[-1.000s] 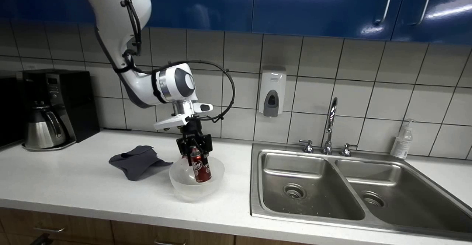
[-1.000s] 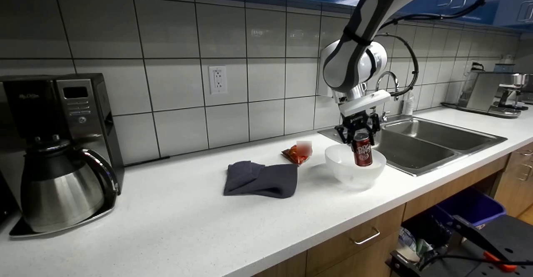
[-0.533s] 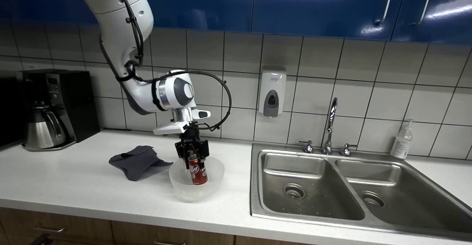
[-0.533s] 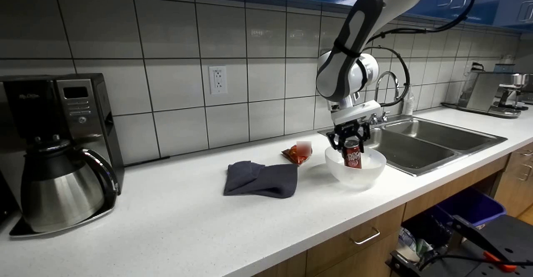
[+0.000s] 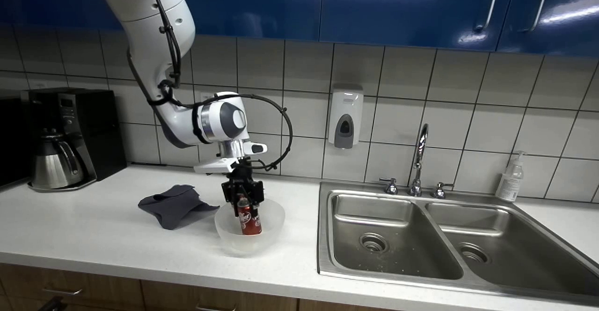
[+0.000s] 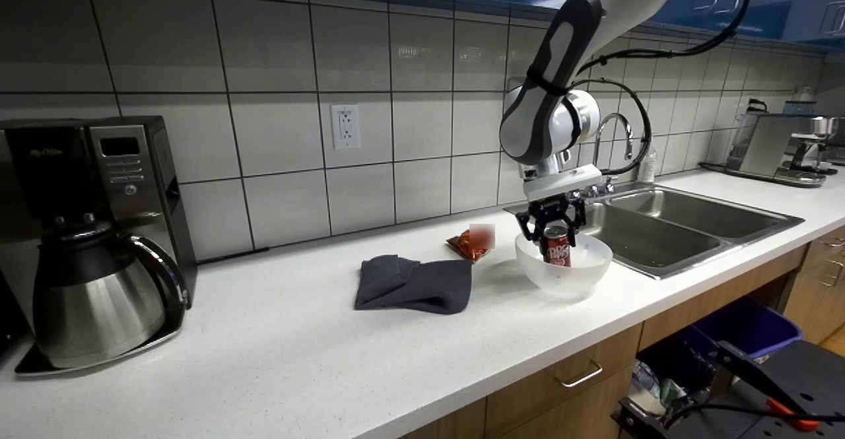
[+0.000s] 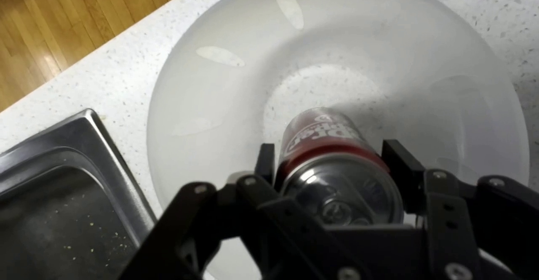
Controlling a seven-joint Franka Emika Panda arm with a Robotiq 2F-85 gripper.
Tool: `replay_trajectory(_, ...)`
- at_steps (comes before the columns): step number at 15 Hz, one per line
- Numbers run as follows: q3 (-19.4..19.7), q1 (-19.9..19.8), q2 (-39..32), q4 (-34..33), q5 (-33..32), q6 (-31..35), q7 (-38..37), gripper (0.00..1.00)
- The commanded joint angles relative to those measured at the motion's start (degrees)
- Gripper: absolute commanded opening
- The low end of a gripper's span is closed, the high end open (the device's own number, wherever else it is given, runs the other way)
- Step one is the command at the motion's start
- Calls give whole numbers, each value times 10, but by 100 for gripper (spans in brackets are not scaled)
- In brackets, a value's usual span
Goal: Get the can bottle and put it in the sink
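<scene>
The can bottle (image 5: 251, 228) is a small red can with a silvery top and white lettering. It stands slightly tilted inside the clear bowl in both exterior views (image 6: 558, 255). My gripper (image 5: 246, 212) points down over the bowl, its fingers on either side of the can's upper part. In the wrist view the gripper (image 7: 330, 162) is shut on the can, lid towards the camera. Whether the can's base touches the bowl's floor I cannot tell. The steel double-basin sink (image 5: 398, 260) is to the right in both exterior views; its corner rim (image 7: 120, 187) shows in the wrist view.
The clear round bowl (image 6: 568, 286) surrounds the can and fingertips. A dark cloth (image 6: 416, 287) and a red packet (image 6: 466, 246) lie beside it. A coffee maker (image 5: 91, 124) stands at the left. The chrome faucet (image 5: 420, 156) and soap bottle (image 5: 511, 182) stand behind the sink.
My gripper has come down and slightly left in both exterior views, carrying the can bottle deeper into the bowl. The motion is smaller over the last half second.
</scene>
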State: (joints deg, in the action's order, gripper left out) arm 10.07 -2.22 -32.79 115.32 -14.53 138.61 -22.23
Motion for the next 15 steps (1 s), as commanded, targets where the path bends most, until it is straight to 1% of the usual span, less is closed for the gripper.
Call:
replay_trajectory(1,12,8,18,9,14,2,8,96)
replay_trajectory(2,13,8,21,11,15,2,7,99)
replay_trajectory(3,13,7,24,14,18,2,7,100)
replay_trajectory(8,22,18,70,41,11,-13,-3,100)
replay_trajectory(11,31,27,119,75,0,-23,-9,100)
replay_trajectory(15,40,40,211,151,-38,-41,-27,100)
